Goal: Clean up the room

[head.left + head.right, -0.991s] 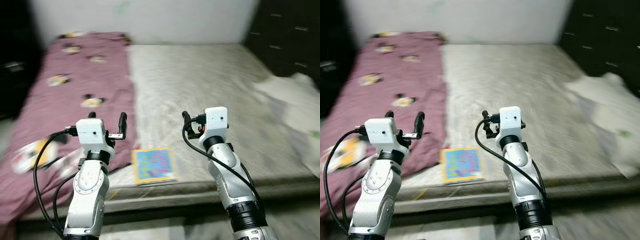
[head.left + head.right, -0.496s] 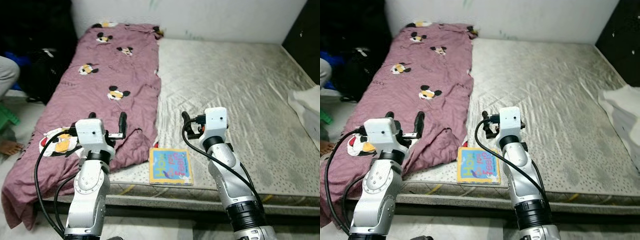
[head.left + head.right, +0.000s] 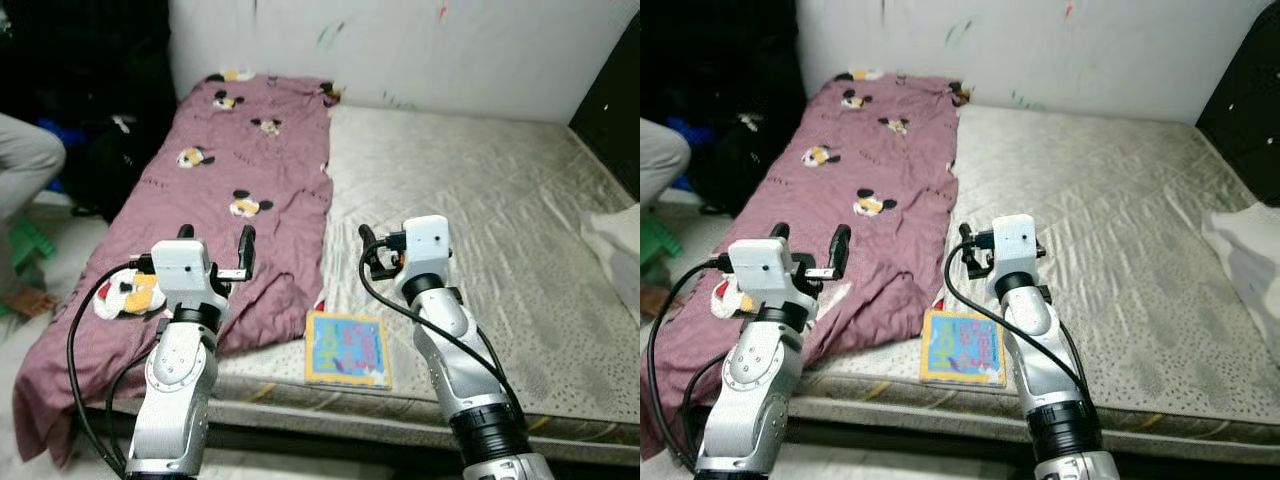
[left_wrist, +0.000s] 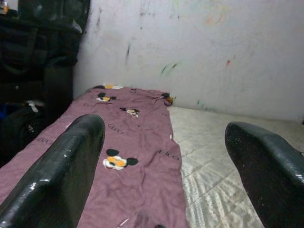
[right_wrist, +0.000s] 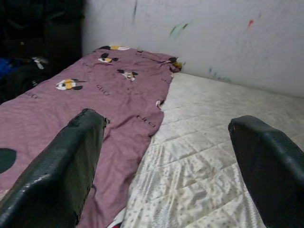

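A colourful picture book lies flat near the front edge of the bare grey mattress. A maroon blanket with cartoon mouse prints covers the mattress's left side and hangs off its edge. My left gripper is held up open above the blanket's lower part, nothing between its fingers. My right gripper is also raised and open, above the mattress just behind the book. In the right wrist view the blanket and mattress lie ahead of the wide-spread fingers.
A white cloth lies at the mattress's right edge. A person's grey-clad leg and a green stool are at the far left, beside dark bags. Dark furniture stands at the right. A marked white wall runs behind.
The whole view has shifted as the camera turned left and sharpened; more floor and the person's leg appear on the left. Both arms keep the same raised pose, fingers still open.
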`<state>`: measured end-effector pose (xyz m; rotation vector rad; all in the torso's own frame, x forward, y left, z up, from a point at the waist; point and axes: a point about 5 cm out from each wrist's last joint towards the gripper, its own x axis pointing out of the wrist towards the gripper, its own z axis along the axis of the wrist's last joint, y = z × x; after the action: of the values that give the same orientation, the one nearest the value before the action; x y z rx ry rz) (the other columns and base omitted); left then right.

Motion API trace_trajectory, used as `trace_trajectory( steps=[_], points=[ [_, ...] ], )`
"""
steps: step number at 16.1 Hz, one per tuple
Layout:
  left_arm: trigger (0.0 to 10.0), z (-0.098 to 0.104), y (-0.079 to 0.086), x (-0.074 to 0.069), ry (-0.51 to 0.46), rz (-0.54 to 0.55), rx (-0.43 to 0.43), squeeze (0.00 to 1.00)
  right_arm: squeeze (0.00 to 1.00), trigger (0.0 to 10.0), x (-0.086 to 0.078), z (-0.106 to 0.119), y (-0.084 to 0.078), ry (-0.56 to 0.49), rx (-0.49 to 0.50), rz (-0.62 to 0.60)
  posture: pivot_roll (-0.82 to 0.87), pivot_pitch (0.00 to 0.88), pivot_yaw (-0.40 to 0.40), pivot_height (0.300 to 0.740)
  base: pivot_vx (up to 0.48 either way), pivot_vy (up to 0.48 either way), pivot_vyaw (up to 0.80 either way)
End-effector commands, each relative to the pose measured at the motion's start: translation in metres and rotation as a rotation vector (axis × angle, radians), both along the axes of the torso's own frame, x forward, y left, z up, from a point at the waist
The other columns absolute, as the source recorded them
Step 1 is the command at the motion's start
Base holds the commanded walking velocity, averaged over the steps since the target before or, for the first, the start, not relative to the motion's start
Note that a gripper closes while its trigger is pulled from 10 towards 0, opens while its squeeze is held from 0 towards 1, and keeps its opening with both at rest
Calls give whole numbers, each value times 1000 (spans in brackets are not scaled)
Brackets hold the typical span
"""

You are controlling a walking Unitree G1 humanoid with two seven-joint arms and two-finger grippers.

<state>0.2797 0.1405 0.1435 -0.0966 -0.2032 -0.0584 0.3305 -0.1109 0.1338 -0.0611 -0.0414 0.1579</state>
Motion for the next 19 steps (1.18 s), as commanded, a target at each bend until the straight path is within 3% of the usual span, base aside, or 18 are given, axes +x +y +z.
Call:
trace_trajectory(
  steps=[1, 8, 11, 15, 19],
  points=[
    [10000, 1, -2, 0, -5, -5, 0, 0, 0, 10000, 2, 1, -2, 3, 1, -7, -46, 28, -47, 740, 401, 0, 0],
    [10000, -2, 0, 2, 24, 19, -29, 0, 0, 10000, 4, -3, -8, 26, 28, -44, -46, 33, -44, 740, 44, 0, -114],
    [10000, -1, 0, 2, 23, 16, -32, 0, 0, 10000, 5, -2, -9, 19, 24, -47, -47, 36, -43, 740, 0, 409, -800],
    [10000, -2, -2, 3, 27, 15, -35, 0, 0, 10000, 6, -1, -9, 16, 20, -48, -48, 37, -43, 740, 0, 436, 0],
    [10000, -1, -2, 3, 23, 22, -29, 0, 0, 10000, 6, -2, -9, 18, 20, -51, -50, 38, -46, 740, 0, 0, 0]
  ],
)
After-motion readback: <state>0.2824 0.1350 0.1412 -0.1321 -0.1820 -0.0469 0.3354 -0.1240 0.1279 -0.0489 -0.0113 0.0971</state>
